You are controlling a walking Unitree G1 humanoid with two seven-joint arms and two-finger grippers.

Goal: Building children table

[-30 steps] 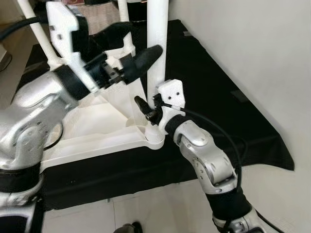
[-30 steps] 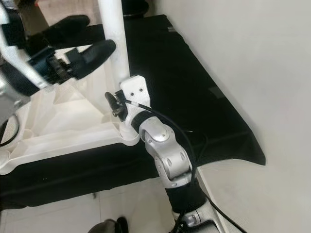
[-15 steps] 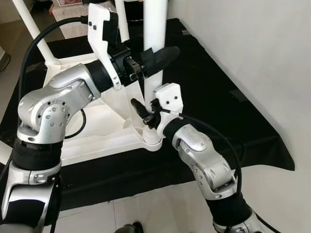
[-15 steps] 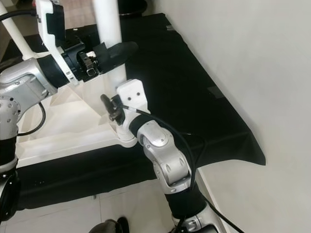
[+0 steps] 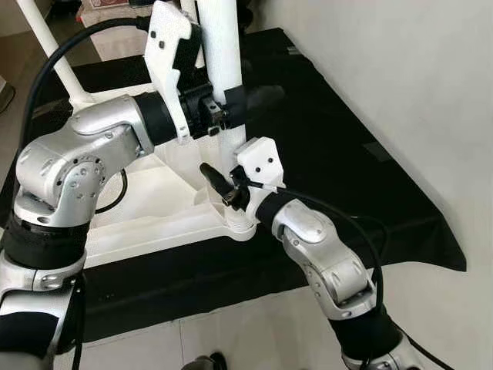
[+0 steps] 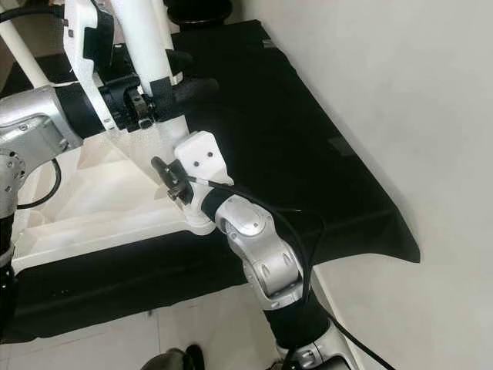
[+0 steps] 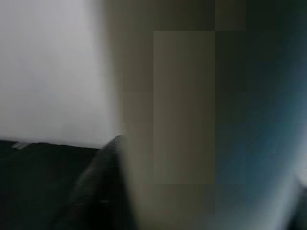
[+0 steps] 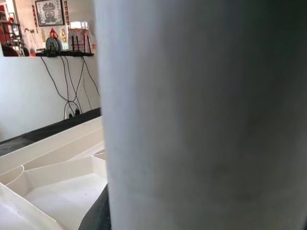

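The white children's table top (image 5: 154,204) lies upside down on a black cloth. A white table leg (image 5: 218,46) stands in its near right corner socket (image 5: 240,223), leaning slightly left. My left gripper (image 6: 196,71) is shut on this leg partway up, one black finger on each side. My right gripper (image 5: 223,181) is shut on the same leg just above the socket; one finger (image 5: 212,174) shows and the other is hidden behind the leg. In the right wrist view the leg (image 8: 201,115) stands very close.
The black cloth (image 5: 339,162) covers a raised table up to a white wall (image 5: 400,69) on the right. Another white leg (image 5: 50,48) rises at the far left of the table top. Pale tiles (image 5: 254,331) lie in front.
My left gripper has swung in from the left and shut on the leg. The leg's upper part has moved left, and my right gripper has shifted left with it.
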